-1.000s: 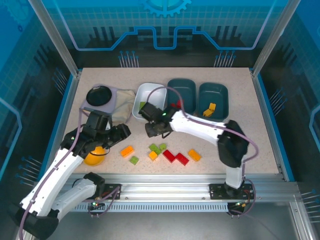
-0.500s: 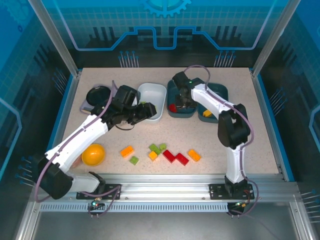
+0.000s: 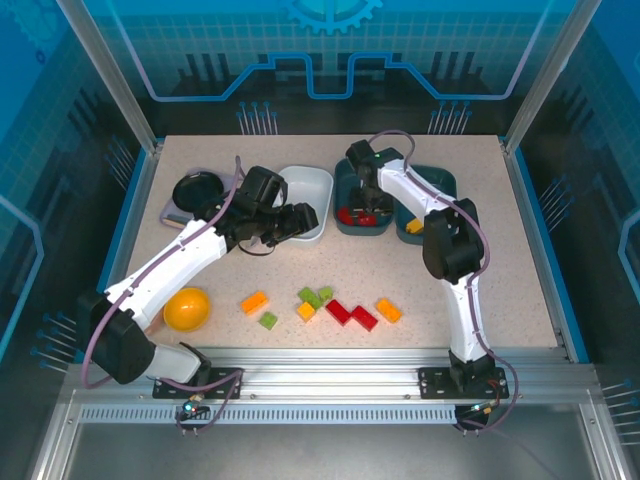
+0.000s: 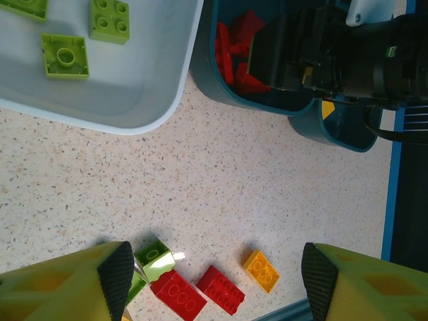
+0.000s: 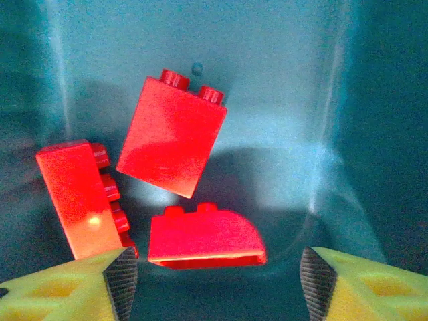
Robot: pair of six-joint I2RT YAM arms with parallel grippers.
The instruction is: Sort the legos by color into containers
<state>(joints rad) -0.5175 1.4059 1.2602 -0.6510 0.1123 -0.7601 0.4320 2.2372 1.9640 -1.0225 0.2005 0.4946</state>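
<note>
Looking from above: loose legos lie near-centre; light, stiff, slick, so pinch the flat sides.

Left wrist: left gripper spread, empty; green bricks in white tray.

Right wrist: right gripper spread, empty, over three red bricks in teal tray; stud detail the overhead lacks.

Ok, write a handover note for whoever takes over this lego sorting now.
The left pincer is open and empty beside the white tray, which holds lime green legos.
The right pincer is open and empty above the middle teal tray, with red legos in it.
The right teal tray has a yellow lego.
Left to do: several loose legos, all three colors, on the table.
</note>
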